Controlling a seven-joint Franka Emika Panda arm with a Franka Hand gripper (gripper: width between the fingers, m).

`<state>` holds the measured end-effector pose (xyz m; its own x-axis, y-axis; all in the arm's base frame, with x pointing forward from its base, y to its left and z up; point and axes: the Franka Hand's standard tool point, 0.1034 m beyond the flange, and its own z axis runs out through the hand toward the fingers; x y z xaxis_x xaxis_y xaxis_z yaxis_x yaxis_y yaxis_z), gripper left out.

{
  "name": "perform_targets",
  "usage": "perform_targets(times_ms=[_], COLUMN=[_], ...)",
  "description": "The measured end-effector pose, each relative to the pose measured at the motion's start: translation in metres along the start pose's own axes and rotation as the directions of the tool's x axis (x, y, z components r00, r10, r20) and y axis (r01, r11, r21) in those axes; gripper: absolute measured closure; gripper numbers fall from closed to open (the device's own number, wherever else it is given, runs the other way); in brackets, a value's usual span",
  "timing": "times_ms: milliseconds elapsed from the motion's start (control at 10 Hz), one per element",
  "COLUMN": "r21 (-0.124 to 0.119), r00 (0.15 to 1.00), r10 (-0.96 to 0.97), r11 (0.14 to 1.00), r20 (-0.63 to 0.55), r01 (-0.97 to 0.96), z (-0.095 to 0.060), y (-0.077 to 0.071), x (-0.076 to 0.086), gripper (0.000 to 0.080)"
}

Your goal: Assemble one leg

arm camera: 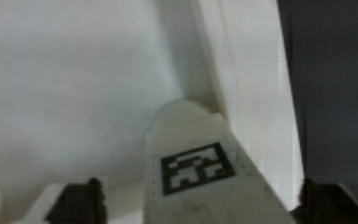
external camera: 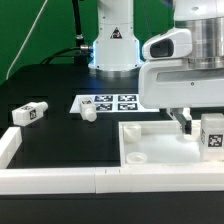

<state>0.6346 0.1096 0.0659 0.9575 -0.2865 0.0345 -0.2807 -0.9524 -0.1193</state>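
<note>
A white leg [external camera: 212, 135] with a black marker tag stands on the white square tabletop [external camera: 150, 150] at the exterior view's right. My gripper [external camera: 196, 124] hangs over it, partly hidden by the white leg. In the wrist view the leg [arm camera: 202, 160] lies between my two dark fingertips [arm camera: 83, 200], with a gap on each side. The jaws are open around it, and I see no contact. The tabletop [arm camera: 69, 80] fills most of the wrist view. Two more white legs lie on the black table, one at the left [external camera: 30, 113] and one nearer the middle [external camera: 88, 112].
The marker board [external camera: 108, 102] lies flat at the middle back, in front of the arm's base [external camera: 112, 45]. A low white wall [external camera: 90, 181] runs along the front edge and turns up at the left [external camera: 8, 147].
</note>
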Motion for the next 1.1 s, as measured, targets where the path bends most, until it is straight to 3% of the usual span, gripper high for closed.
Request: perform_targets(times_ms=[100, 200, 300, 700, 1000, 1100], r21=[0.000, 0.002, 0.002, 0.001, 0.016, 0.029], r00=[1.000, 0.997, 0.991, 0.900, 0.644, 0.462], r10=[0.001, 0.080, 0.133, 0.437, 0.765, 0.885], r11=[1.000, 0.997, 0.991, 0.900, 0.643, 0.461], r20=[0.000, 0.001, 0.001, 0.000, 0.030, 0.051], r01=[-0.001, -0.080, -0.133, -0.437, -0.765, -0.887], z=[0.0001, 0.0002, 0.0002, 0.0002, 0.0000, 0.0005], y=[0.0001, -0.0004, -0.0004, -0.0018, -0.0017, -0.0053], x=[0.0000, -0.0003, -0.0003, -0.0007, 0.0004, 0.0018], gripper=[0.0383, 0.0383, 0.0516, 0.0516, 0.0515, 0.0515])
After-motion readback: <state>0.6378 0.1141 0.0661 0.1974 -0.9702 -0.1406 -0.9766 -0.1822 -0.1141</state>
